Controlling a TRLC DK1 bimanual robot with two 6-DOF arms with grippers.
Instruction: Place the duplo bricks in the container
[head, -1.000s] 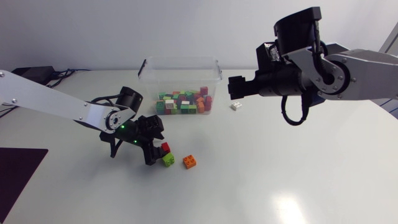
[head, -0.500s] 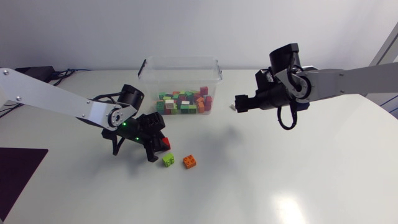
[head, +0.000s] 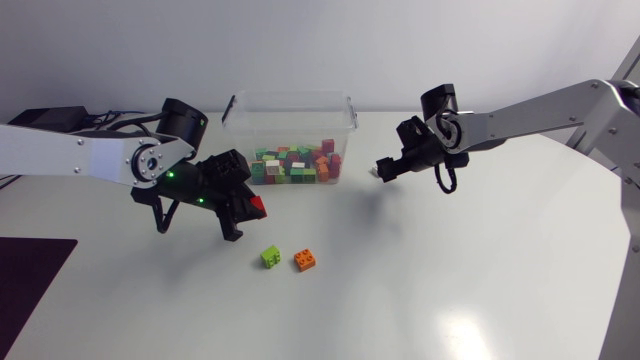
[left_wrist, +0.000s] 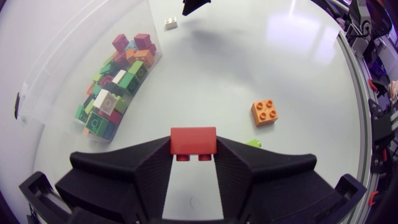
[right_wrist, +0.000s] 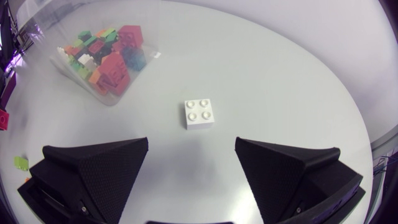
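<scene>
One container (head: 238, 132), four loose bricks, two robot arms.
The clear container holds a heap of mixed-colour bricks (head: 295, 165), too many to count. Outside it are four single bricks: one red brick (left_wrist: 193, 139), one green brick (head: 270, 257), one orange brick (head: 306, 260), one white brick (right_wrist: 199, 114). The two arms are the left arm (head: 85, 160) and right arm (head: 530, 105).
</scene>
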